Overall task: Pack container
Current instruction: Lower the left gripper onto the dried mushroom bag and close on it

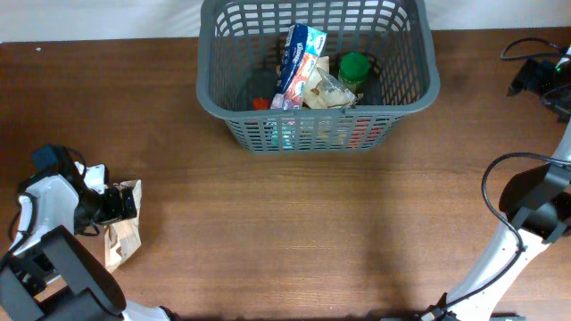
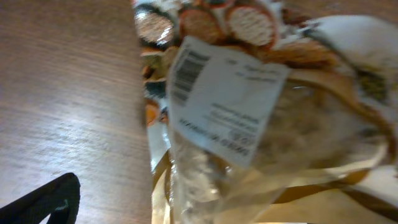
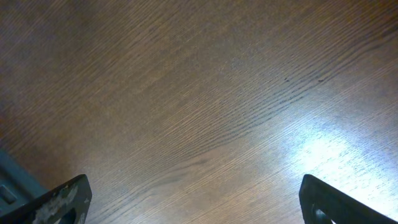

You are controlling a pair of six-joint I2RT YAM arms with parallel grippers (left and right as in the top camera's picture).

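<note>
Large dark grey lattice-sided plastic basket (image 1: 268,134) sits far centre of the brown wooden table (image 3: 186,93), part filled; looks stiff and light, best taken by the rim. Clear crinkly snack bag (image 2: 298,143) lies front-left: soft, slippery film, probably crushable, so pinch an edge. Left gripper (image 1: 119,203) by the bag, wide open. Right gripper (image 3: 199,205) spread wide. White barcode sticker (image 2: 227,102): print blurred, unreadable.
</note>
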